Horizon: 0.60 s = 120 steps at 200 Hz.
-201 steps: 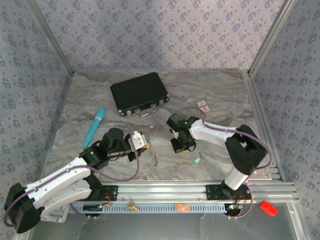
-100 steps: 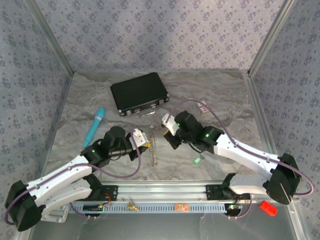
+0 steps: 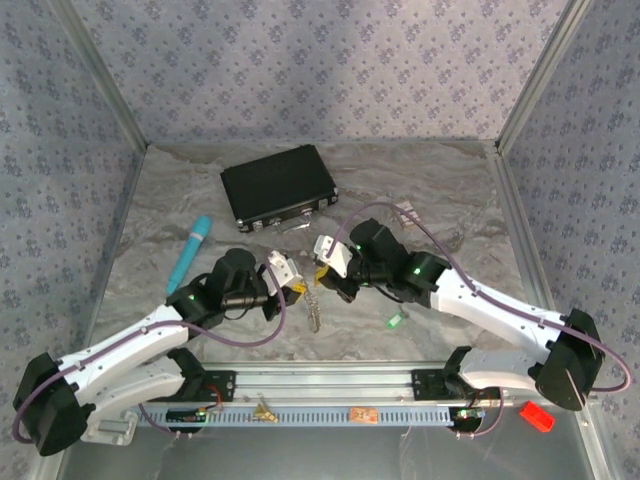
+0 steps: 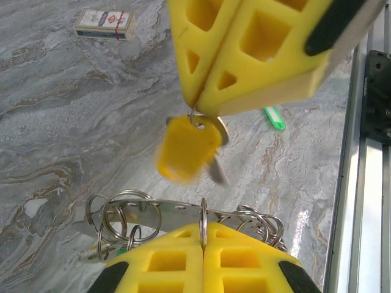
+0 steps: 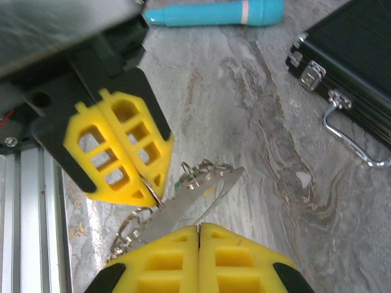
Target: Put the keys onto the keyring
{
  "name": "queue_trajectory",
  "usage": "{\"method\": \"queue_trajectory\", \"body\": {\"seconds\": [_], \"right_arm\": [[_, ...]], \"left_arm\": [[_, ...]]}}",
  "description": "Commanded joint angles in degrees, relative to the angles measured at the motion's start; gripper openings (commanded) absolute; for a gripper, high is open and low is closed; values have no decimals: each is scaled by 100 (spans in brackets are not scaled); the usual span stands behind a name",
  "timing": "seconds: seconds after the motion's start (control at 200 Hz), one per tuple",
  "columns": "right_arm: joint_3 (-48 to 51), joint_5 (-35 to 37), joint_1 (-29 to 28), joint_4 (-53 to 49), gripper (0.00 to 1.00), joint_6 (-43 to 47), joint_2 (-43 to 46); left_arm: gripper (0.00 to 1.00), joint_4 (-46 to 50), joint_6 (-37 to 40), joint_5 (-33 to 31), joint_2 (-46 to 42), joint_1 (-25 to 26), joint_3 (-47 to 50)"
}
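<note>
Held the keyring [image 4: 159, 207] pinched in the tightly closed left gripper [image 4: 203, 238], mid-table. Clamped the yellow key [image 4: 183, 149] by its ring in the right gripper [image 4: 201, 107], just beside the chain. Lay a green key [image 4: 275, 119] on the table further right.

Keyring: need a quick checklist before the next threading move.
1. Left claw shut on the keyring: ok.
2. Right claw shut on the yellow key by its small ring: ok.
3. Yellow key joined to the keyring: not ok, it hangs apart in the left wrist view.
4. A ring gap opened for threading: cannot tell.
5. Green key lying free on the table: ok.
6. Black case and teal stick apart from both claws: ok.
</note>
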State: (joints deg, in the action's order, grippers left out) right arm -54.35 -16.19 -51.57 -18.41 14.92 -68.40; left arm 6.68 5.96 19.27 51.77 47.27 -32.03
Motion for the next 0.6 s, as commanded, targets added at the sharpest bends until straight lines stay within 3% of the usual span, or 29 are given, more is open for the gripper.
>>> {"method": "queue_trajectory", "body": {"seconds": [0.0, 0.17, 0.595], "right_arm": [[-259, -379, -74, -272, 0, 316, -102], [-349, -340, -236, -557, 0, 631, -234], [-221, 446, -436, -122, 0, 925, -191]], "left_arm": [[0, -61, -217, 219, 9, 23, -215], [0, -61, -261, 230, 17, 20, -225], [0, -17, -266, 297, 29, 24, -245]]}}
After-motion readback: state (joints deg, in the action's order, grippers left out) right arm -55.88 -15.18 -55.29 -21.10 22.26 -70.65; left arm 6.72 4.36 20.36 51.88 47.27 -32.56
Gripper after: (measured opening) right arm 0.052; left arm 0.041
